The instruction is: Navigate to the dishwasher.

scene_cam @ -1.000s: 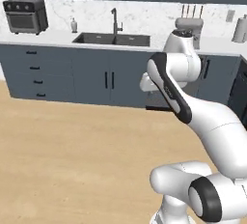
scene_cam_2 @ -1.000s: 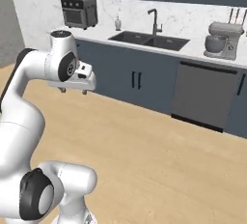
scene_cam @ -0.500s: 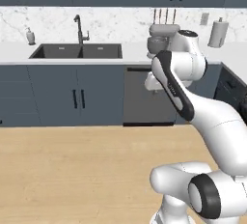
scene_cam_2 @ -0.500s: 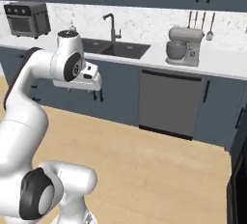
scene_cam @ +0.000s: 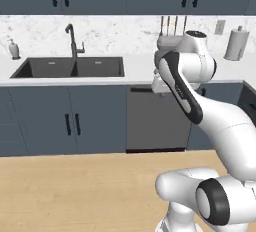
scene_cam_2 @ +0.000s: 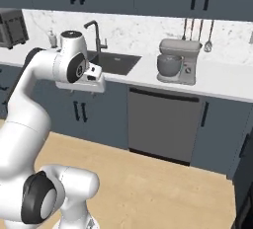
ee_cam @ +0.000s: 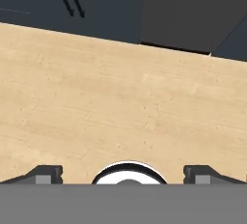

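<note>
You are near the end of the drive: the dishwasher [scene_cam: 157,119] sits under the surface [scene_cam_2: 222,86], just right of the sink [scene_cam: 70,67] and below the mixer [scene_cam_2: 178,61], almost dead ahead. The claw [ee_cam: 123,174] hangs empty over the floor, tips apart. Next, I judge, you close the last stretch of floor and square up to the dishwasher.

The dishwasher [scene_cam_2: 163,124] has a flat, matt grey front with a dark bar handle [scene_cam_2: 165,95]. The floor [ee_cam: 120,107] is pale wood with a fine grain and a dull finish. The counter [scene_cam: 140,68] is smooth white, and the backsplash [scene_cam: 115,33] looks like veined marble. The mixer [scene_cam_2: 177,61] is a satin, metal-like grey. The faucet [scene_cam: 72,40] is dark and smooth.
</note>
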### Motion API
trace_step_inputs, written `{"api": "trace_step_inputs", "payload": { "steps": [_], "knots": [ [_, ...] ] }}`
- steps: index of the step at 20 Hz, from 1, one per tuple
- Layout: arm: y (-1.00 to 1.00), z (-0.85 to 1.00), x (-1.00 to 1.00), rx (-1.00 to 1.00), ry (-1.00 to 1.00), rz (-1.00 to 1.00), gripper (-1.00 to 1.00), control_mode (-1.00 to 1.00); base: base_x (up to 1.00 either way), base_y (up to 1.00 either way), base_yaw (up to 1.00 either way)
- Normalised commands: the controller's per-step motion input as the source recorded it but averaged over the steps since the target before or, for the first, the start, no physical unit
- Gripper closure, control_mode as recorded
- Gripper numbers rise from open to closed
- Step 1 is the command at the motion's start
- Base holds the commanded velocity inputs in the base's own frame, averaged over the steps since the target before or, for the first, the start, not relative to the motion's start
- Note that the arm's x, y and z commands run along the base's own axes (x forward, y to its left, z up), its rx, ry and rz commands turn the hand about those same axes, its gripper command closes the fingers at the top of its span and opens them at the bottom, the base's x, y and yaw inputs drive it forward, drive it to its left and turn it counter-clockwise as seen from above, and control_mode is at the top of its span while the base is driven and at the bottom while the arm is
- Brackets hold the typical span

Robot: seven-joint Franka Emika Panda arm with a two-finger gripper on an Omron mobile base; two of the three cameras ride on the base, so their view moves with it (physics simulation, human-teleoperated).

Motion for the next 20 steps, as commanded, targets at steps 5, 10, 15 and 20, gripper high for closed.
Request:
{"api": "trace_step_inputs", "payload": {
  "steps": [5, 10, 15, 20],
  "knots": [
    [0.00, 0.00, 0.00, 0.00, 0.00, 0.00, -1.00, 1.00, 1.00, -0.31, -0.09],
    [0.00, 0.00, 0.00, 0.00, 0.00, 0.00, -1.00, 1.00, 1.00, -0.31, -0.16],
    [0.00, 0.00, 0.00, 0.00, 0.00, 0.00, -1.00, 1.00, 1.00, -0.22, -0.19],
    [0.00, 0.00, 0.00, 0.00, 0.00, 0.00, -1.00, 1.00, 0.98, -0.23, -0.15]
  ]
}}
